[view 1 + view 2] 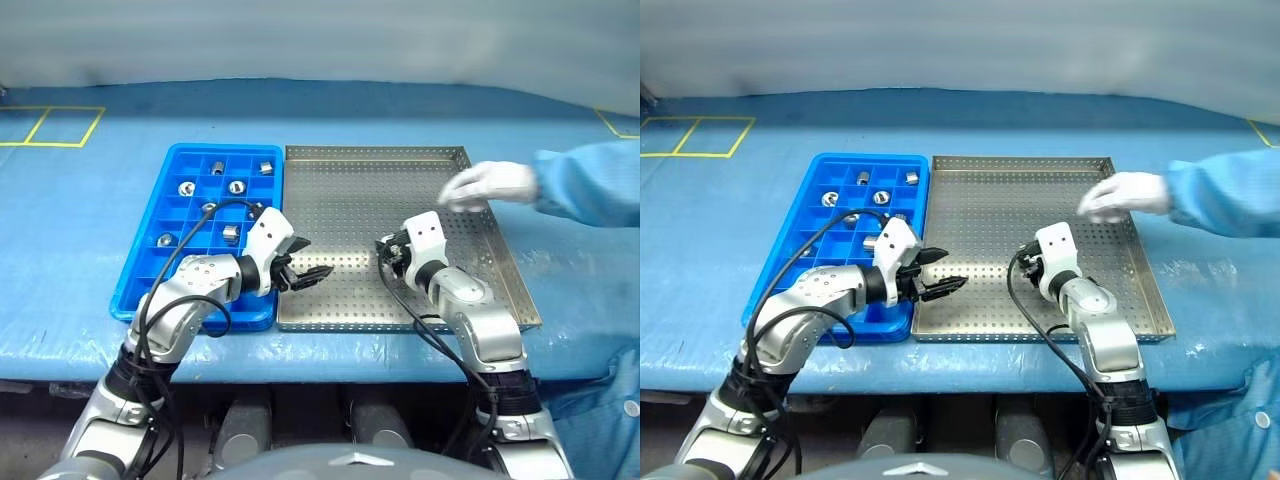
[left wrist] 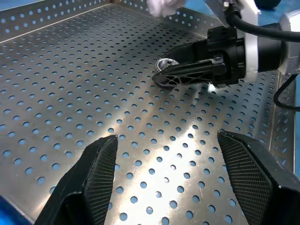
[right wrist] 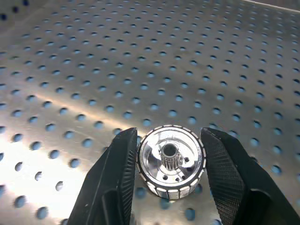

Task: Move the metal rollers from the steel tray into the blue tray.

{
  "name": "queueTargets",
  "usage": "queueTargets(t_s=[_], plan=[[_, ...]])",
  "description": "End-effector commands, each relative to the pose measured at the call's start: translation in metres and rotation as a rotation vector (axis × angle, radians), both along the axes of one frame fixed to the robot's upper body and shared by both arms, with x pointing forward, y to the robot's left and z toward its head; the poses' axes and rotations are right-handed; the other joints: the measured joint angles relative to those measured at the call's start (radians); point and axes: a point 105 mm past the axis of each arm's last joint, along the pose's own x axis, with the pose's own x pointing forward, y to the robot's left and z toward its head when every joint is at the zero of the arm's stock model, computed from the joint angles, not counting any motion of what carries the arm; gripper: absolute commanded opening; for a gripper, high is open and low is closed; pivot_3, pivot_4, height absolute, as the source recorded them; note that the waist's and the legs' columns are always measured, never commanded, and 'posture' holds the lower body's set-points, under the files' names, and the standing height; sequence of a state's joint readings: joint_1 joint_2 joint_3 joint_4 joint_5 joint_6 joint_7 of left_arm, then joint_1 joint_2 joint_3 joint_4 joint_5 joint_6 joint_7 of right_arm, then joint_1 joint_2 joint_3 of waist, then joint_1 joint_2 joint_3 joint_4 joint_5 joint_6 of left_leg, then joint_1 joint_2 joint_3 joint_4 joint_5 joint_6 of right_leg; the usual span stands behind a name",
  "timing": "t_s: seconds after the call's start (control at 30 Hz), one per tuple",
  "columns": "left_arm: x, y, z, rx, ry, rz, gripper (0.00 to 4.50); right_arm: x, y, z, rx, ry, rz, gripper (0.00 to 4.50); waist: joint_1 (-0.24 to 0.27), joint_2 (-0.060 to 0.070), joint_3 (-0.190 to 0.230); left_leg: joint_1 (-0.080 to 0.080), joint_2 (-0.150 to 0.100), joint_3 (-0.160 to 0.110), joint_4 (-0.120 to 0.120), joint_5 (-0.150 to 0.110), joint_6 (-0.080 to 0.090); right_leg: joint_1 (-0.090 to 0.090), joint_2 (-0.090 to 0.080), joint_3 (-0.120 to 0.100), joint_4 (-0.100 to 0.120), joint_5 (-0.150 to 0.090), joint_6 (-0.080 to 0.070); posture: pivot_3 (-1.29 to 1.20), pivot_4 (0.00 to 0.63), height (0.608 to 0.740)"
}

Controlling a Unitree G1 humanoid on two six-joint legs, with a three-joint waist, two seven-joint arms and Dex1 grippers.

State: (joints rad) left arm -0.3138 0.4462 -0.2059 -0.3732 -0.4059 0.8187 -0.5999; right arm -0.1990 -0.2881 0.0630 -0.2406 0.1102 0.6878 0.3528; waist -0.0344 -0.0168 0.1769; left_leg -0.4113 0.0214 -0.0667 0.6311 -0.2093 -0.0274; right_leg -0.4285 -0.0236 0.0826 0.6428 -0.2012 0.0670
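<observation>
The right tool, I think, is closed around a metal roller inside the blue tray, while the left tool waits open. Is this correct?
Not quite. The right tool is closed around a metal roller on the perforated floor of the steel tray, not in the blue tray; the right wrist view shows it. The left tool does wait open.

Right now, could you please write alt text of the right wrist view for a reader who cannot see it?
The right gripper has its two black fingers closed on a silvery metal roller with a small toothed hub in its centre. The roller sits on the perforated floor of the steel tray.
</observation>
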Motion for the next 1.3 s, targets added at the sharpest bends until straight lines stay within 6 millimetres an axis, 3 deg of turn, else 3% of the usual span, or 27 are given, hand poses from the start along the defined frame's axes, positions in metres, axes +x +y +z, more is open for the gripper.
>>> queueTargets(t_s=[0.03,0.17,0.27,0.43,0.53,0.67,1.07,1.2,1.3], plan=[[0.001,0.013,0.019,-0.018,-0.070,0.048,3.72,-0.016,0.032,0.022,0.030,-0.055,0.187,2.22,0.001,0.000,0.000,0.000,0.000,0.000,0.000,0.000,0.000,0.000,0.000,0.000,0.000,0.000,0.000,0.08,0.150,0.740],[0.003,0.043,0.024,0.001,-0.099,0.171,3.72,-0.029,0.058,0.037,0.033,-0.096,0.354,2.22,0.003,0.000,0.000,0.000,0.000,-0.001,0.000,0.000,0.000,0.000,0.000,-0.001,0.000,0.000,0.000,0.11,0.150,0.740],[-0.001,0.053,0.023,0.011,-0.093,0.215,3.72,-0.025,0.058,0.038,-0.002,-0.110,0.355,2.22,0.015,0.000,0.000,0.000,0.000,-0.001,0.000,0.000,0.000,0.000,0.000,-0.001,0.000,0.000,0.000,0.14,0.150,0.740],[-0.008,0.050,0.021,0.001,-0.086,0.220,3.72,-0.012,0.047,0.040,-0.044,-0.130,0.302,2.22,0.038,0.000,0.000,-0.001,-0.001,-0.001,0.001,0.000,0.000,0.001,-0.001,-0.001,-0.001,0.000,0.000,0.17,0.150,0.740],[-0.009,0.046,0.020,-0.009,-0.082,0.219,3.72,-0.004,0.034,0.039,-0.098,-0.146,0.242,2.77,0.048,0.000,0.000,0.000,-0.001,-0.001,0.001,0.000,0.000,0.001,-0.001,-0.002,-0.001,0.000,0.000,0.17,0.150,0.740],[-0.009,0.042,0.019,-0.011,-0.070,0.207,3.72,0.003,0.022,0.036,-0.116,-0.142,0.173,4.05,0.050,0.000,0.000,0.000,-0.001,-0.001,0.001,0.000,0.000,0.000,-0.001,-0.002,0.000,0.000,0.000,0.16,0.150,0.740],[-0.007,0.036,0.019,0.000,-0.066,0.179,3.72,-0.005,0.000,-0.018,-0.063,0.082,0.045,4.05,0.045,0.000,0.000,0.000,0.000,-0.001,0.001,0.000,0.000,0.001,-0.001,-0.002,0.000,0.000,0.000,0.13,0.150,0.740],[-0.008,0.035,0.019,0.000,-0.066,0.172,3.72,-0.005,-0.004,-0.024,-0.043,0.097,0.012,4.05,0.044,0.000,0.000,0.001,0.000,-0.001,0.001,0.000,0.000,0.001,-0.001,-0.002,0.000,0.000,0.000,0.13,0.150,0.740],[-0.008,0.034,0.019,-0.002,-0.062,0.168,3.72,-0.004,-0.002,-0.019,-0.018,0.080,0.014,3.48,0.044,0.000,0.000,0.001,0.000,-0.001,0.001,0.000,0.000,0.001,-0.001,-0.002,0.000,0.000,0.000,0.13,0.150,0.740]])
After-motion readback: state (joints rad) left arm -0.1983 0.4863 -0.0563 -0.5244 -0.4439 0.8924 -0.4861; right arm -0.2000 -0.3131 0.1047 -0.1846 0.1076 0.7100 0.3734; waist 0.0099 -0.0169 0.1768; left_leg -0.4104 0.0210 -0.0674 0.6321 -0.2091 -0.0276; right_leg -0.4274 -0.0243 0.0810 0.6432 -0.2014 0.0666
